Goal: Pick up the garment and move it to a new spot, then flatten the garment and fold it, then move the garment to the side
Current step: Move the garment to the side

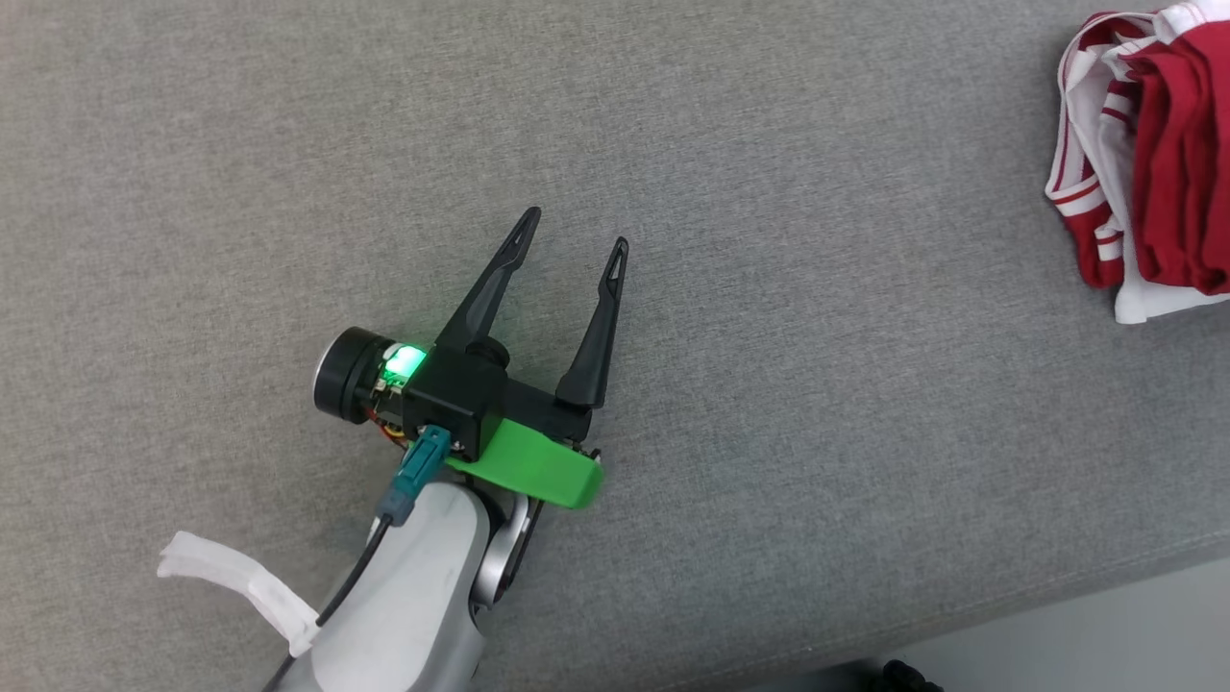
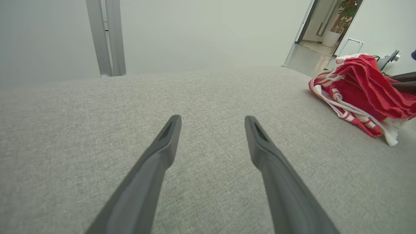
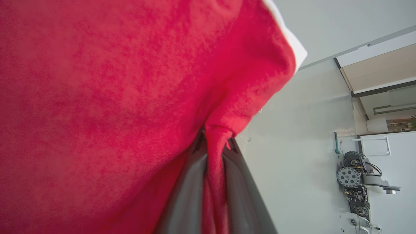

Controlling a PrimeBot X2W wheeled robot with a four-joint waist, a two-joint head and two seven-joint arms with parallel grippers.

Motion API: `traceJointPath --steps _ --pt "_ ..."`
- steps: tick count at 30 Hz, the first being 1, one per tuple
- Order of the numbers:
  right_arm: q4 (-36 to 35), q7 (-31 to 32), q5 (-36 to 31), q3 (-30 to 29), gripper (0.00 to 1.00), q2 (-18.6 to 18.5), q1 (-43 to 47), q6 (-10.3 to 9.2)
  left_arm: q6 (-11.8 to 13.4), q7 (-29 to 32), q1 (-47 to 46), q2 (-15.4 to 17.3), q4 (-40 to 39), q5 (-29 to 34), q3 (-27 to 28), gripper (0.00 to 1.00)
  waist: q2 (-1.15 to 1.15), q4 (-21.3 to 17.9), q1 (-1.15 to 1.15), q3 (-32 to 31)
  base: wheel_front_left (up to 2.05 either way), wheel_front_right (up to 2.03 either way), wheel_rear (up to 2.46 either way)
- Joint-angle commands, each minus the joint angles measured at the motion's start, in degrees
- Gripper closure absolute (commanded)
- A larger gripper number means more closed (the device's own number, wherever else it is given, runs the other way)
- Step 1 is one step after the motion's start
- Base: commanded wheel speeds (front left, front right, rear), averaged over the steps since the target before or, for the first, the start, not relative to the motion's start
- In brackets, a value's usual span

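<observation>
The garment (image 1: 1172, 163) lay bunched on the grey fabric tabletop (image 1: 769, 144), toward its right side and away from its near edge. It was red, with white parts and red-and-white striped trim. In the left wrist view the garment (image 2: 357, 84) rested in a heap on the tabletop (image 2: 211, 91) close to its right edge, with a small white label at the lower end.

The right gripper (image 3: 216, 139) was clenched on the garment (image 3: 113, 97) – a narrow fold of red cloth was pinched between its two dark fingers (image 3: 191, 191) and ran down between them. The rest of the red cloth spread above and to the left in that view, with a white border at the top.

The left gripper (image 1: 578, 229) was released, its fingers spread wide and holding nothing. It was over the bare middle of the tabletop, well apart from the garment, with the fingers pointing toward the far edge. A green light shone on its wrist. In its own view the left gripper (image 2: 213, 118) pointed along the tabletop – a grey post (image 2: 105, 35) stood beyond the far edge.
</observation>
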Motion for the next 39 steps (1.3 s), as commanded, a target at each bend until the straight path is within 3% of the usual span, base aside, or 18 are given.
traceJointPath --steps 1,2,3,11,18,26,32,39 --pt "0.8 -0.6 -0.1 -0.5 1.0 0.3 -1.1 -0.11 0.3 -0.2 -1.0 0.3 0.1 -0.2 0.1 0.0 0.0 1.1 0.0 0.8 0.0 0.0 0.0" --pt "1.5 -0.8 -0.3 -0.7 0.37 0.5 -1.1 -0.12 0.4 -0.2 -1.0 0.3 0.1 -0.4 0.1 0.0 0.0 1.3 0.0 0.7 0.0 0.0 0.0" --pt "2.0 -1.0 -0.7 -0.8 0.0 0.8 -1.1 -0.11 0.4 -0.2 -0.9 0.3 0.1 -0.4 0.2 0.0 0.0 1.4 0.0 0.4 0.0 0.0 0.0" --pt "4.1 -2.0 -2.1 -1.8 0.0 3.2 -2.7 -0.11 0.6 -0.2 1.6 0.3 -0.1 -1.2 0.8 0.0 0.0 1.5 0.0 -4.7 0.0 0.0 0.0" --pt "0.0 -3.1 0.0 -3.4 0.0 8.0 -2.7 -0.11 0.9 -0.2 5.1 0.3 -0.9 -2.3 2.6 0.0 0.0 2.1 0.0 -11.4 0.0 0.0 0.0" --pt "-10.3 -4.2 6.7 -7.6 0.0 14.1 3.7 -0.11 1.4 -0.1 10.3 0.3 -2.7 -3.5 6.4 0.0 0.0 4.9 0.0 -18.8 0.0 0.0 0.0" --pt "-20.0 -4.8 10.3 -14.5 0.0 19.4 13.9 -0.1 1.3 -0.2 14.1 0.3 -4.3 -3.8 9.3 0.0 0.0 8.1 0.0 -22.9 0.0 0.0 0.0" --pt "-32.8 -4.9 9.0 -25.7 0.0 29.6 29.9 -0.09 1.3 -0.2 18.2 0.3 -5.5 -3.6 11.4 0.0 0.0 11.7 0.0 -26.3 0.0 0.0 0.0"
